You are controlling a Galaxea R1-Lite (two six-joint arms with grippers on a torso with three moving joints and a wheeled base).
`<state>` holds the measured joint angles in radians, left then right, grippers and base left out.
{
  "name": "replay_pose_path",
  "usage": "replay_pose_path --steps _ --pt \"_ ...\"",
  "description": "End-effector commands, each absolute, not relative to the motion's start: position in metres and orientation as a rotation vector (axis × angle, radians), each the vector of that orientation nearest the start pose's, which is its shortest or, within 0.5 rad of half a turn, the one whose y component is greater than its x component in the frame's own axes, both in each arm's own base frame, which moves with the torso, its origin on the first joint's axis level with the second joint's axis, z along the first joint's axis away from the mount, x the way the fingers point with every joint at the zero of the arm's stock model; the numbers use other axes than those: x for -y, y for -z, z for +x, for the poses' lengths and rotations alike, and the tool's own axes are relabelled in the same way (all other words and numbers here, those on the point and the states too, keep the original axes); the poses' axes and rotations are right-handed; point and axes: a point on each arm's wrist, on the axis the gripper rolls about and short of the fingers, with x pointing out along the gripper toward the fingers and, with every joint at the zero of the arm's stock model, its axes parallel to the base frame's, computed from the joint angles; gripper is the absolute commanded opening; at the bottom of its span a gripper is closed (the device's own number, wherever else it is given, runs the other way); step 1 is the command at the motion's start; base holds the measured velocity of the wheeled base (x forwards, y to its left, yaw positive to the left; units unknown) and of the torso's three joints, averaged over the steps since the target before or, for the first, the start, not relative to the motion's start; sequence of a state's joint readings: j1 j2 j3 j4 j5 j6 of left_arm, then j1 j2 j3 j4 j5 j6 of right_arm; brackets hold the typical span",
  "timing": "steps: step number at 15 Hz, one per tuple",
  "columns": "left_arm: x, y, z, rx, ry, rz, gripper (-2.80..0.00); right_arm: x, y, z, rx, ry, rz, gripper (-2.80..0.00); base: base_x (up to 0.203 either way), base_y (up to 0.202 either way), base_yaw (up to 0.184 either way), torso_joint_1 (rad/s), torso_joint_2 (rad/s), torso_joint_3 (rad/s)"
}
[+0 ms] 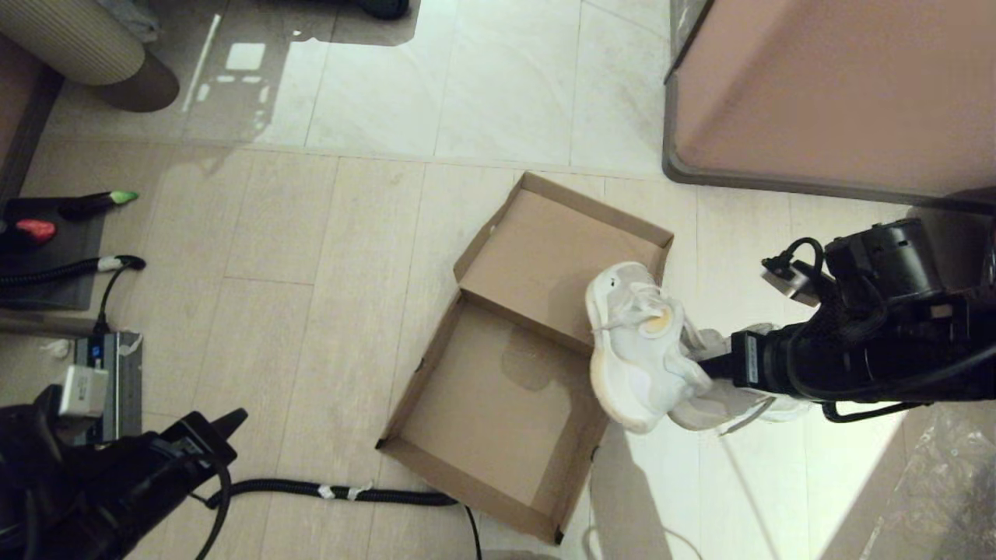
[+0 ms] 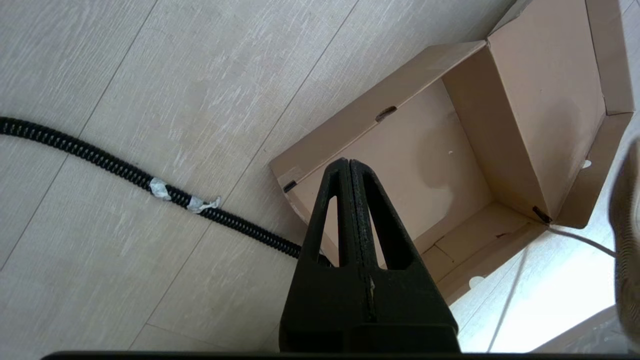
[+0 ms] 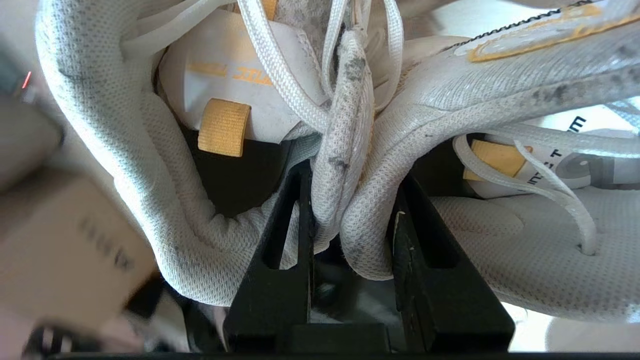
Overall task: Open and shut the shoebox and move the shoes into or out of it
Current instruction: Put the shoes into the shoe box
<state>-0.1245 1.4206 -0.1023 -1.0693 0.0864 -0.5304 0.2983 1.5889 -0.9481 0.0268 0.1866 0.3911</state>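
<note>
The brown cardboard shoebox (image 1: 498, 404) lies open and empty on the floor, its hinged lid (image 1: 556, 249) folded back flat. My right gripper (image 1: 704, 365) hangs just right of the box, shut on the inner collars of both white shoes (image 1: 642, 350). In the right wrist view the two mesh collars (image 3: 350, 200) are pinched together between the black fingers (image 3: 280, 240). One shoe overlaps the box's right wall. My left gripper (image 2: 349, 162) is parked high at the near left, shut on nothing, pointing toward the shoebox (image 2: 440, 165).
A black corrugated cable (image 1: 334, 491) runs along the floor in front of the box. A large pinkish-brown cabinet (image 1: 840, 93) stands at the far right. Plugs and a dark mat (image 1: 54, 249) sit at the left. Clear plastic (image 1: 934, 498) lies at the near right.
</note>
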Motion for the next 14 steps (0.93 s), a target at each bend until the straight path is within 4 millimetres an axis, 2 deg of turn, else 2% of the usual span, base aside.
replay_pose_path --steps 1,4,8,14 --pt "0.019 -0.122 0.169 -0.244 -0.03 -0.506 -2.8 -0.104 -0.193 0.251 -0.765 -0.393 0.302 -2.8 0.0 0.0 0.0 0.0 0.0 0.0" --pt "0.019 -0.122 0.169 -0.244 -0.031 -0.504 -2.8 -0.143 -0.182 0.247 -0.807 -0.464 0.233 -2.8 0.0 0.0 0.0 0.0 0.0 0.0" --pt "0.018 -0.121 0.17 -0.247 -0.039 -0.504 -2.8 -0.189 -0.178 0.262 -0.797 -0.514 0.176 -2.8 0.0 0.0 0.0 0.0 0.0 0.0" --pt "0.016 -0.116 0.165 -0.269 -0.051 -0.503 -2.8 -0.266 -0.147 0.287 -0.762 -0.458 0.052 -2.8 0.0 0.0 0.0 0.0 0.0 0.0"
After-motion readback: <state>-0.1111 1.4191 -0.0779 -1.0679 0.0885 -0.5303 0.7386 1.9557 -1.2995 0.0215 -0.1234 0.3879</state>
